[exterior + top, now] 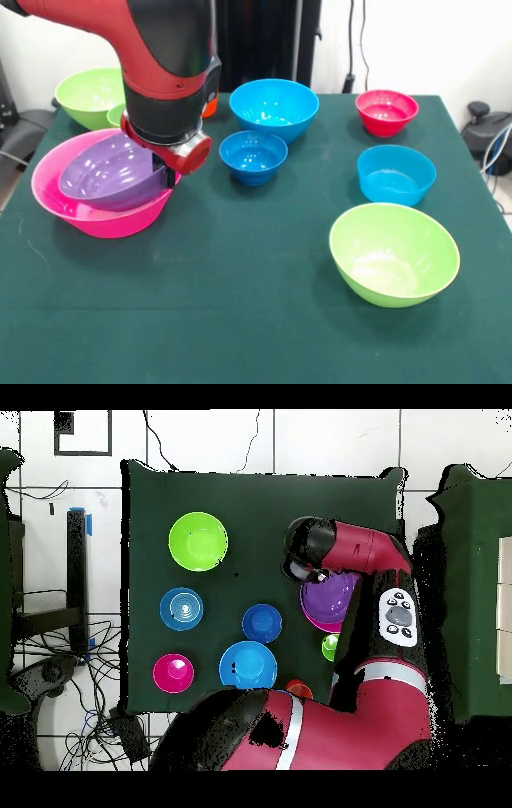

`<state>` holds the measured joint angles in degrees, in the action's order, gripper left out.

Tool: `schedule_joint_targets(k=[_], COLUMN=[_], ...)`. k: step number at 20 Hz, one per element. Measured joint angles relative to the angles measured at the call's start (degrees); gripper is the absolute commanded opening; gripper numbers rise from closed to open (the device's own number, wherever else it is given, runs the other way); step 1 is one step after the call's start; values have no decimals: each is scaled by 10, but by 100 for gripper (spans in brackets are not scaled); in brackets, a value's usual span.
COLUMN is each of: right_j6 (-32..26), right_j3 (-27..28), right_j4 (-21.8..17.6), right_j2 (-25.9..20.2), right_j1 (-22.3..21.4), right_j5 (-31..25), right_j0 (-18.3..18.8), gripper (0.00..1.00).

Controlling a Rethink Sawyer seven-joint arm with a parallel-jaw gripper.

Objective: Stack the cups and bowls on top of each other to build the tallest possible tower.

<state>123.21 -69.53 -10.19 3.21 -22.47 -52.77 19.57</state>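
From across the table (240, 320), the red and black arm (160, 56) came down at the left and ended just over the pink bowl (96, 216). The purple bowl (108, 172) lay tilted inside that pink one, its rim raised on the side next to the hand (170, 174). The hand itself was mostly hidden behind the arm's red collar; only a dark bit of it showed at the purple bowl's edge, and I could not tell whether its fingers were apart, together or gripping the rim. Just beside the hand, toward the middle of the table, stood a small blue bowl (253, 154), with a larger blue bowl (274, 107) behind it. Well apart from the hand, on the opposite side, were a red bowl (386, 110), a shallow blue bowl (396, 174) and, nearest the camera, a big lime green bowl (394, 252). Behind the arm another lime green bowl (90, 96) sat at the table's back corner, and a sliver of orange (210, 106) peeked out beside the arm.

From overhead, the arm (370, 549) bent across the table's right side and its wrist covered the hand, so the grip stayed unreadable. The purple bowl (328, 596) showed under the wrist with a strip of pink rim (322, 624) below it. A small light green cup (330, 647) stood close by, toward the robot's base. The remaining bowls lay spread to the other side, only the two blue ones in the middle touching each other.
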Motion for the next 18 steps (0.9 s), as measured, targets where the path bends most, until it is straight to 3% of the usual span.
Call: schedule_joint_targets(k=[12, 18], right_j6=[-25, -38], right_j3=[66, 73], right_j4=[-59, -63], right_j2=[1, 0], right_j1=[-8, -16], right_j5=[-124, -134], right_j0=[19, 32], gripper=[0, 0])
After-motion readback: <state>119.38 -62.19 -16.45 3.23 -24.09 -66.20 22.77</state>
